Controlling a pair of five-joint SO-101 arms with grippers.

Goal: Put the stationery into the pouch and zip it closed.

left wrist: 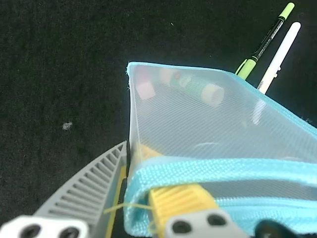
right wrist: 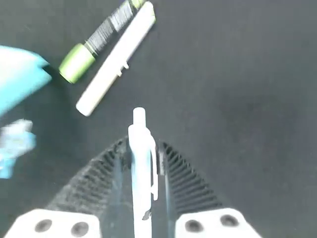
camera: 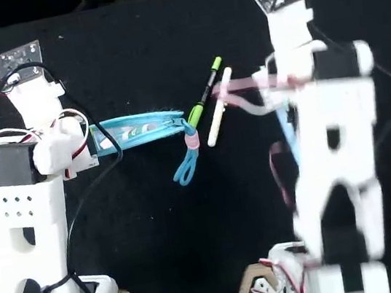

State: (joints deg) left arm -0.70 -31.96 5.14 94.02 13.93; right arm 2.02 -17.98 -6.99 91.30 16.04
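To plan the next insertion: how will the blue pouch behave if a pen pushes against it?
The pouch looks like thin mesh, so it is probably floppy and light. The left gripper holds only one end, so the far end may swing away when pushed.

Table cloth (camera: 160, 255): plain black. Pouch (left wrist: 198, 134): see-through white mesh, fine grid, turquoise webbing edge. Zip loop (camera: 186, 168): blue, pink band. Marker (left wrist: 267, 37): black barrel, lime-green cap and tip. Loose pen (left wrist: 280, 52): plain white. Gripped pen (right wrist: 141, 163): white, between dark-grey ribbed fingers (right wrist: 188, 183) of right gripper (right wrist: 142, 145).
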